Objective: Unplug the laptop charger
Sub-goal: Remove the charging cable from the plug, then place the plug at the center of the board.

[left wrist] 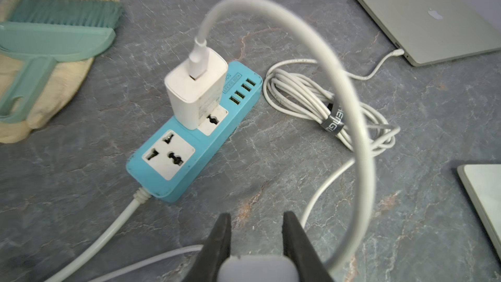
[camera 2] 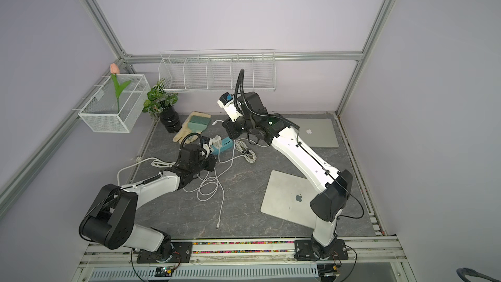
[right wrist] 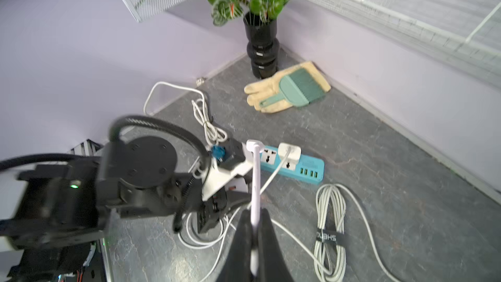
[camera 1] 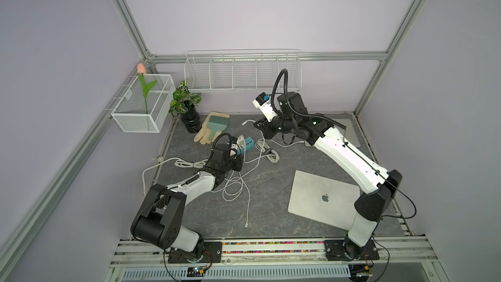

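Observation:
A blue power strip (left wrist: 206,153) lies on the grey table with a small white adapter (left wrist: 195,96) plugged into it; the socket beside it is empty. A thick white cable (left wrist: 349,99) arcs from the adapter back past my left gripper (left wrist: 256,217). Its jaws stand apart around a white rounded block (left wrist: 254,267), of which only an edge shows. My right gripper (right wrist: 253,211) hovers above the strip, shut on a thin white cable (right wrist: 255,180) whose free end (camera 1: 244,123) sticks out. Another cable end (left wrist: 397,52) sits in the far laptop (left wrist: 433,23).
A tied cable bundle (camera 1: 268,150) lies right of the strip, with loose white cable loops (camera 1: 233,188) under the left arm. A second closed laptop (camera 1: 322,196) lies at front right. A glove (camera 1: 203,134) with a green brush (camera 1: 218,123) and a potted plant (camera 1: 187,104) stand at back left.

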Tool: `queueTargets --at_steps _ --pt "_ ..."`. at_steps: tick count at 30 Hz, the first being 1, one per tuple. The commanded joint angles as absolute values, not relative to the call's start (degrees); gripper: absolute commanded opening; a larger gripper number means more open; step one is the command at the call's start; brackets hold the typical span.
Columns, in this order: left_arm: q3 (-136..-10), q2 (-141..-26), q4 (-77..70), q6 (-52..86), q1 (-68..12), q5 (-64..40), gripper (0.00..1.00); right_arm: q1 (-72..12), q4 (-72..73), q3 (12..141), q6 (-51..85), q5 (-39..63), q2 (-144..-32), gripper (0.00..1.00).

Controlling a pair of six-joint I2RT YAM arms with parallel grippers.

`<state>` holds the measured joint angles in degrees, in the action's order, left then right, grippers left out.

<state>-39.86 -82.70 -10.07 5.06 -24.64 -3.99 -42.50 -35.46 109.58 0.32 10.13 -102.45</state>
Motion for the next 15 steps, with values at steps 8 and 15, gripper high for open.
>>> queueTargets --at_steps 8,15 --pt "-41.14 -70.85 -0.21 16.63 -22.98 -0.84 0.0 -42.12 -17.0 78.92 7.56 20.1 -88.98 0.07" --pt "-37.2 -67.6 3.68 19.5 -22.98 -5.52 0.0 -41.36 -11.14 66.43 9.1 20.5 -87.26 0.07"
